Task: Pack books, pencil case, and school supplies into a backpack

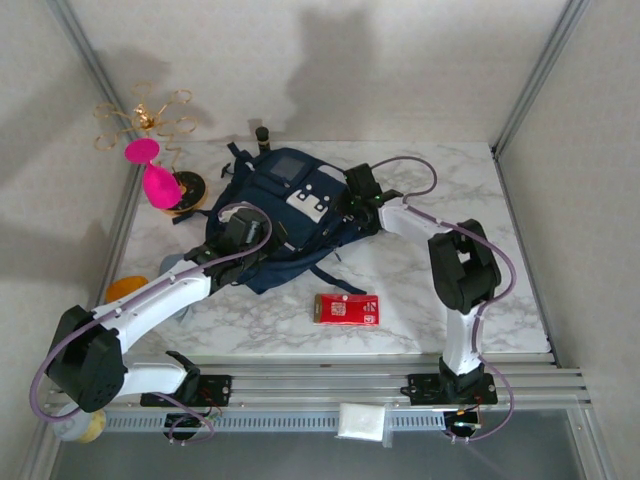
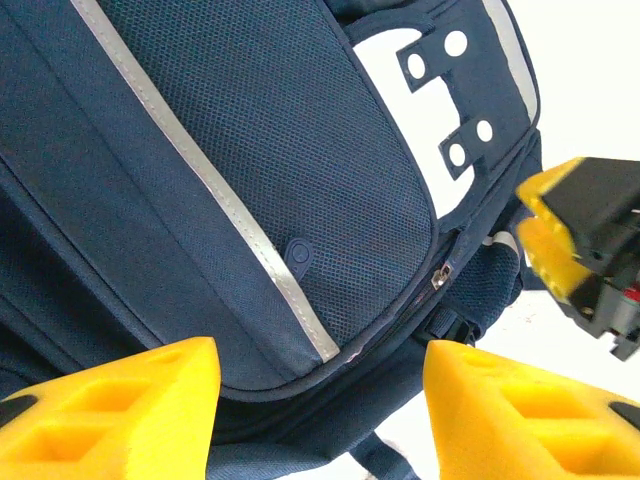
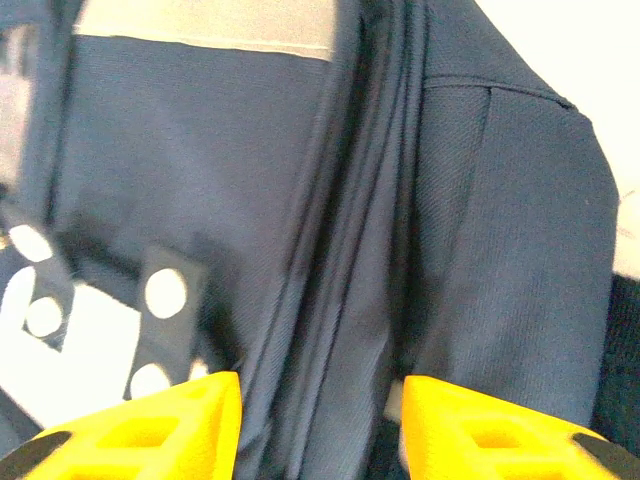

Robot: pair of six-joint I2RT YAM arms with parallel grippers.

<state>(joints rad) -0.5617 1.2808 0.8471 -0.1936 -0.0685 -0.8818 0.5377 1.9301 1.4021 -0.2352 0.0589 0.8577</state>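
Note:
The navy backpack (image 1: 290, 215) lies flat in the middle of the marble table, grey square panel toward the back. My left gripper (image 1: 243, 240) hovers over its near left part. Seen from the left wrist, that gripper (image 2: 320, 360) is open above the mesh front pocket, close to the pale stripe (image 2: 250, 235) and a zip pull (image 2: 440, 275). My right gripper (image 1: 352, 205) is at the backpack's right edge. The right wrist camera has it (image 3: 320, 385) open over folded navy fabric and a zip line (image 3: 345, 300). Books and pencil case are out of view.
A flat red rectangle with a white label (image 1: 346, 308) lies near the table's front edge. At the back left stand a pink object on a gold wire stand (image 1: 155, 180) and a dark bottle (image 1: 262, 137). An orange thing (image 1: 125, 288) sits at the left edge.

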